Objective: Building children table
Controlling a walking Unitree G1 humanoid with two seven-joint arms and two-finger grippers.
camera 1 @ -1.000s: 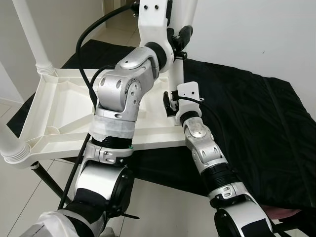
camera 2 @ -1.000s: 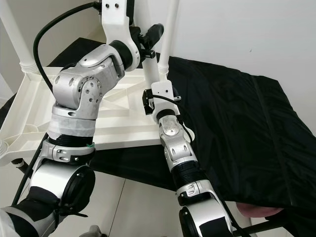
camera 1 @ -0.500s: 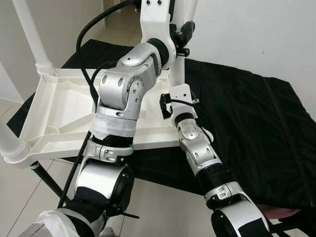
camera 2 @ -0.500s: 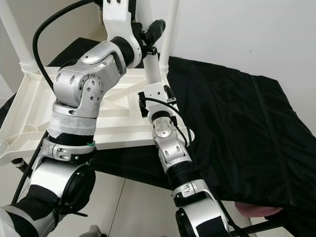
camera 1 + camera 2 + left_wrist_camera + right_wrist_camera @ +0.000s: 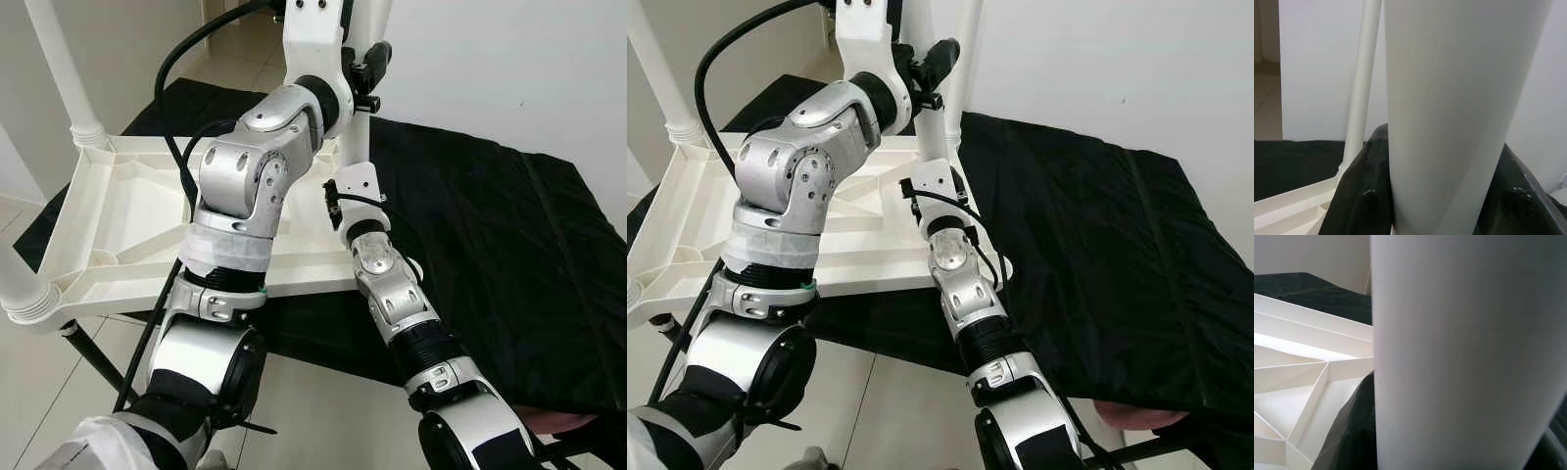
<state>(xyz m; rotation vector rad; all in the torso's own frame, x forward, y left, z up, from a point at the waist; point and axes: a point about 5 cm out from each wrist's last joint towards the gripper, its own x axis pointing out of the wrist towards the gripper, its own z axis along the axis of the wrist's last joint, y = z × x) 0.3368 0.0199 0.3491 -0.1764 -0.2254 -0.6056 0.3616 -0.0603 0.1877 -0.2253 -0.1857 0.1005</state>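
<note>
Both clamped on one white leg [image 5: 939,147]: left pincer [image 5: 931,69] high, right pincer [image 5: 1359,431] low at 12 o'clock. Best kept vertical, pressed squarely into the upturned tabletop [image 5: 127,211] socket, while twisting.

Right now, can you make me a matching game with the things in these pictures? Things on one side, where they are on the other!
Things:
1. left gripper
2. right gripper
3. tabletop
4. cloth

Places:
A. lying upside down on the cloth, ribs showing
B. clamped high on the white leg
C. spread under the tabletop, black
D. clamped low on the same leg, near its base

Pairs: 1-B, 2-D, 3-A, 4-C
</note>
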